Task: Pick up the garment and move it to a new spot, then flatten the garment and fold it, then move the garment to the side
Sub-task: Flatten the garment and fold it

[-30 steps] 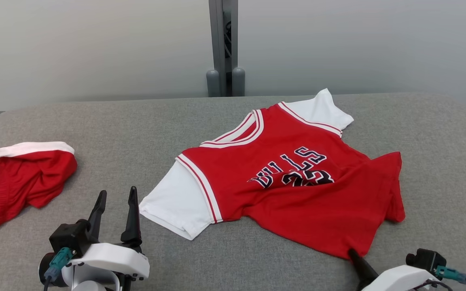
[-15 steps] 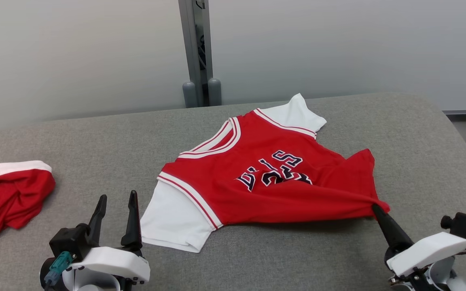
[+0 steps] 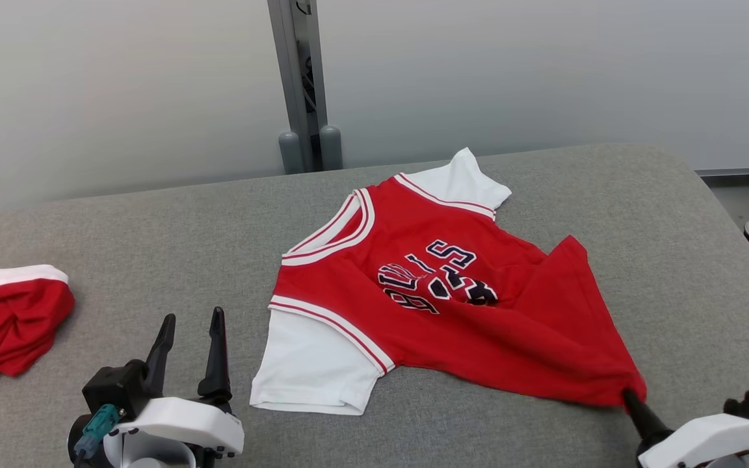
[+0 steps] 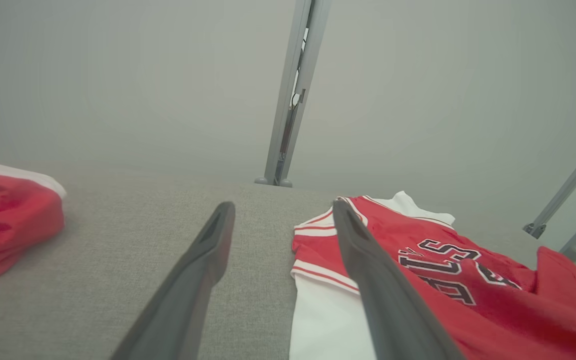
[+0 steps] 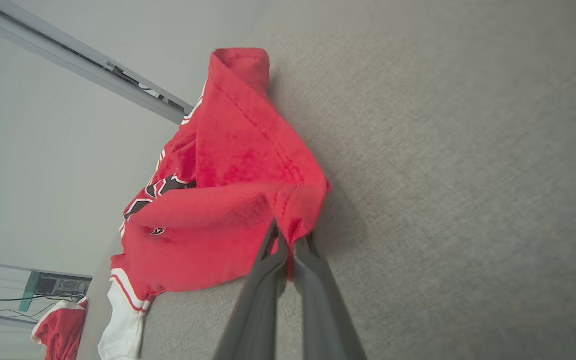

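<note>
Red shorts (image 3: 7, 322) lay crumpled at the far left of the grey padded table (image 3: 153, 221). I saw my left gripper (image 3: 192, 317) hovering beside them, fingers spread, holding nothing. The red-and-white jersey (image 3: 452, 312) lay mid-table, its hem corner pinched tight by my right gripper (image 3: 629, 395).

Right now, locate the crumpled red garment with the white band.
The red garment lies at the head view's left edge on the grey table, left of the left gripper, apart from the jersey.
</note>
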Robot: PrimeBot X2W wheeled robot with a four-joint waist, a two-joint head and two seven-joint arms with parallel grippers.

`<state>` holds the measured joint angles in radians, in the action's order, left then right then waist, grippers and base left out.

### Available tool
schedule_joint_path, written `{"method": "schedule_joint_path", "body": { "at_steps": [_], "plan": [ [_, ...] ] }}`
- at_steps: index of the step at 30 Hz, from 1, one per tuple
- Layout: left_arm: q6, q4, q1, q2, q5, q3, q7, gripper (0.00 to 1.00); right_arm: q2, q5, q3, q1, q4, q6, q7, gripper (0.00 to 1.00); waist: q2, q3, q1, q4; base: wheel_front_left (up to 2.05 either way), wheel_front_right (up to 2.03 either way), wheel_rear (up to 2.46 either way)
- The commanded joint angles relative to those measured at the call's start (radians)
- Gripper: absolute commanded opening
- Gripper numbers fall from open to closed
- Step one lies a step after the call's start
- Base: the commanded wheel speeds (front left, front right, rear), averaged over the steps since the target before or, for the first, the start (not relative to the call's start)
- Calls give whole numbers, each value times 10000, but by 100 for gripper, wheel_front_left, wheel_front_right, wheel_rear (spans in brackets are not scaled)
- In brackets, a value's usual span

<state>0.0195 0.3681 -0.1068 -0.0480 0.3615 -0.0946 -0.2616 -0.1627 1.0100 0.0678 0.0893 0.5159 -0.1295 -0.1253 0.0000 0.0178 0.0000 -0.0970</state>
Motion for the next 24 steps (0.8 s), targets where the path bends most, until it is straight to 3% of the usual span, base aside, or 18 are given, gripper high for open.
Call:
{"method": "schedule_joint_path", "body": {
  "at_steps": [1,11,17,24],
  "plan": [
    [38,1,-52,-44,42,15,-26,100,190,-48,-77,-67,32,-23,-144,0,0,-28,0,2,0,0,0],
    [-151,581,-217,-39,15,-225,-26,100,916,-1268,-1095,-92,53,-23,-923,0,0,-215,0,-39,0,0,0],
    [-625,2419,-585,-50,116,-1203,-28,100,1079,-1590,-1221,-180,-448,-23,-1008,0,0,-263,0,-71,0,0,0],
    [-638,4370,-1372,-44,363,-1862,-28,100,1096,-1450,-1080,-281,-663,-23,-933,0,0,-299,0,-105,0,0,0]
  ]
}}
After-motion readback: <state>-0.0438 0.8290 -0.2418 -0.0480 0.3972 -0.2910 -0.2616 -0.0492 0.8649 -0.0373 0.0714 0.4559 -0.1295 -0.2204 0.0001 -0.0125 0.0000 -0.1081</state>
